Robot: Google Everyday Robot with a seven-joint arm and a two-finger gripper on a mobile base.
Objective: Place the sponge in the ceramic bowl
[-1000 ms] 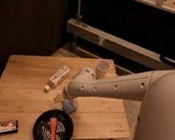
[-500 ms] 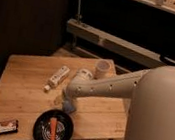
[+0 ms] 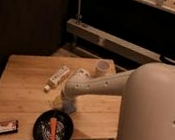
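The gripper (image 3: 67, 103) points down at the wooden table (image 3: 22, 86) with its jaws spread wide. The blue sponge (image 3: 69, 108) sits right at their tips, low against the tabletop. Whether the jaws touch it cannot be told, as the wrist hides that spot.

Just in front of the jaws, toward the table's near edge, lies the black ceramic bowl (image 3: 38, 123). Its far rim is almost under the gripper, and the sponge is outside it, beside that rim. Inside the bowl, on the pale rings, lies a slim orange thing (image 3: 52, 131) — what it is cannot be told.

Beyond the jaws and a little to the left, a white tube (image 3: 58, 76) with a printed label lies flat on the wood. Farther back and to the right, near the far edge, stands a small pale cup (image 3: 101, 67). Well off to the left of the bowl, at the near corner, lies a flat dark packet (image 3: 0, 128). The pale arm (image 3: 106, 84) runs back to the right from the gripper — up to a bulky rounded housing at the picture's right side.
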